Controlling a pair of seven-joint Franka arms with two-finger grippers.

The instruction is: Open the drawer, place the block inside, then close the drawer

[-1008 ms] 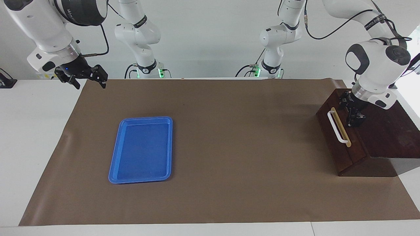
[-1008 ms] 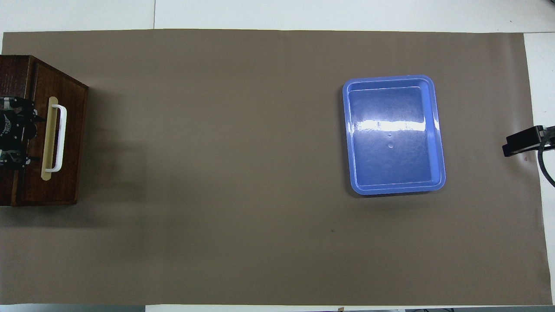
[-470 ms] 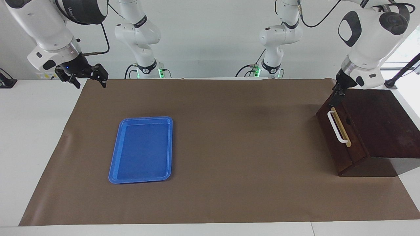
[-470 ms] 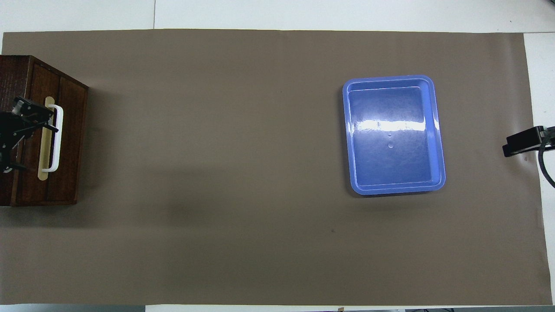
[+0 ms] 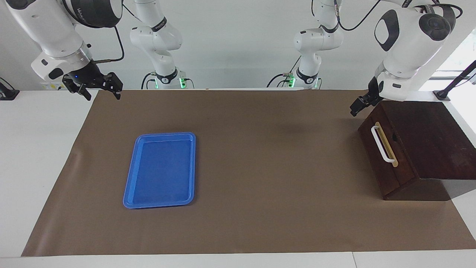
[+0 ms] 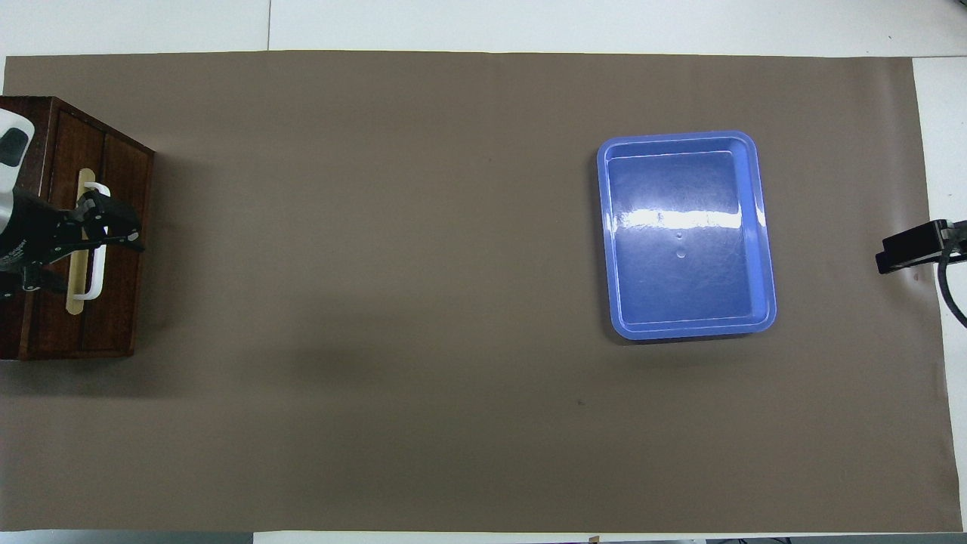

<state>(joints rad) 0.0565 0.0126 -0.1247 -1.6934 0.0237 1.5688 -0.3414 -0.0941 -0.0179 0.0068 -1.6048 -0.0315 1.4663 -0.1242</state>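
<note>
- A dark brown wooden drawer (image 5: pixel 385 149) is sitting shut in a dark wooden box (image 5: pixel 427 141) at the left arm's end of the table. Its front is facing the middle of the table.
- A white bar handle (image 5: pixel 383 144) is running along a tan strip on the drawer front. That bar looks like the place to take hold, by hooking or pinching its middle.
- The drawer is likely stiff and fairly heavy, so a straight pull should suit it, and the box may slide on the brown mat (image 5: pixel 260 167).
- No yellow block is showing in either view, so I cannot tell where it is.
- The left gripper (image 5: pixel 360 105) is hanging in the air above the middle of the drawer front, touching nothing, with its jaws apart.
- The right gripper (image 5: pixel 97 88) is waiting over the mat's edge at the right arm's end, jaws apart and holding nothing.
- 1 blue tray (image 5: pixel 160 169) is lying empty on the mat, well apart from the drawer.
</note>
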